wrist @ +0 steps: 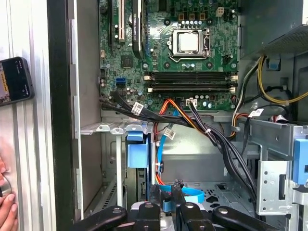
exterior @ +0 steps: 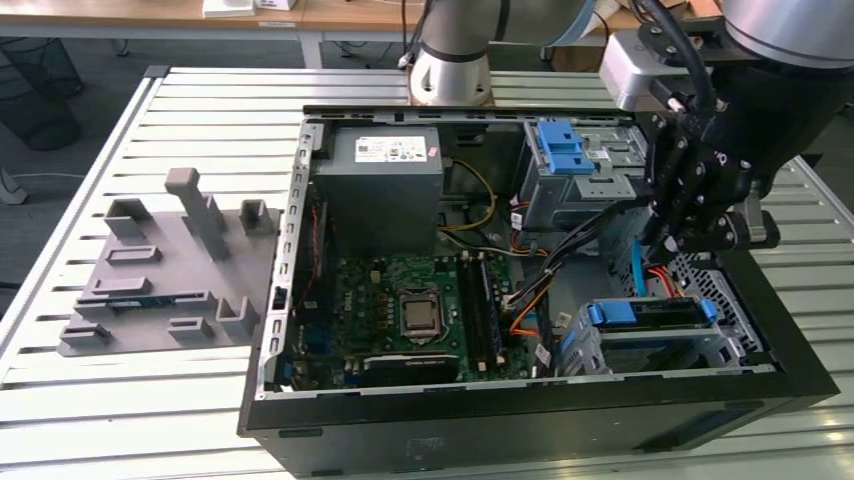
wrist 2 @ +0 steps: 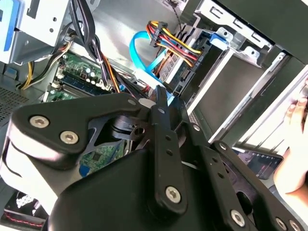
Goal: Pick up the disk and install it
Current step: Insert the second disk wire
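An open black steel computer case (exterior: 534, 420) lies on its side on a ribbed metal table (exterior: 160, 400), filling the centre and right of the exterior view. Inside sit a green motherboard (exterior: 414, 310) with a square silver socket and a grey boxy power supply (exterior: 387, 165).

The disk (exterior: 654, 315), flat and edged in blue plastic, sits slotted in the perforated metal drive cage (exterior: 721, 340) at the lower right of the exterior view, its long axis running across the frame and its blue bracket end facing up out of the case.

The arm reaches down from the upper right. Its black jointed gripper (exterior: 687, 235) hangs just above the cage, beside orange and blue cables; its fingers are slightly open.

A hand (wrist: 6, 204) rests at the lower left edge of the first wrist view.
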Tool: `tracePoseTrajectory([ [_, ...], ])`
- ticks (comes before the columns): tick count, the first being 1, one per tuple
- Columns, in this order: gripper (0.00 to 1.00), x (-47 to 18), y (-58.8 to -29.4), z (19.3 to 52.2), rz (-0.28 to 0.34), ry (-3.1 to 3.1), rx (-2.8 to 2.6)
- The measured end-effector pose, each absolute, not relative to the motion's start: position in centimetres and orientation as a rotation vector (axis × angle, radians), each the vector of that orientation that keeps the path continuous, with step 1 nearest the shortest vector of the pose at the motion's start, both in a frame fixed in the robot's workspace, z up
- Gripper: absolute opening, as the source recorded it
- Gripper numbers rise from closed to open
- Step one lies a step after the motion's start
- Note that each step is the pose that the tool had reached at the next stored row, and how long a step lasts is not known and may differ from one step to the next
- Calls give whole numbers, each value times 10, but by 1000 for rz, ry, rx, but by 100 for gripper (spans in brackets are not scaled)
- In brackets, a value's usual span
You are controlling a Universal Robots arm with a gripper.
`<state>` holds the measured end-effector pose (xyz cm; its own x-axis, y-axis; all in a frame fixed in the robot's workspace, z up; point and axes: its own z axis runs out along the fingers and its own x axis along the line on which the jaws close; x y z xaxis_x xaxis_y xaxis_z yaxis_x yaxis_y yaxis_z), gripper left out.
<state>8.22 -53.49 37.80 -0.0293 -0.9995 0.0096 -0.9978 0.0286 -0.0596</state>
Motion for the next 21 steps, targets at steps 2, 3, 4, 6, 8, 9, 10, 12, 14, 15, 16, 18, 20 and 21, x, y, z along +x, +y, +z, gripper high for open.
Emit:
tracePoseTrajectory([
  [2, 24, 82, -535, 378, -77, 2228, -2164],
  [3, 24, 83, -535, 378, -77, 2228, -2164],
  [4, 24, 83, -534, 377, -77, 2228, -2164],
  [6, 24, 85, -534, 377, -77, 2228, -2164],
  [8, 24, 85, -534, 375, -79, 2228, -2164],
  [9, 24, 85, -534, 374, -82, 2227, -2163],
  [10, 24, 86, -534, 372, -85, 2226, -2163],
  [12, 22, 85, -534, 370, -92, 2225, -2161],
  [14, 16, 86, -534, 367, -98, 2224, -2160],
  [15, 16, 86, -534, 367, -98, 2224, -2160],
  [16, 16, 86, -534, 367, -97, 2223, -2160],
  [18, 16, 86, -535, 367, -63, 2210, -2144],
  [20, 16, 86, -536, 366, -41, 2203, -2136],
  [21, 16, 86, -537, 366, -37, 2205, -2138],
])
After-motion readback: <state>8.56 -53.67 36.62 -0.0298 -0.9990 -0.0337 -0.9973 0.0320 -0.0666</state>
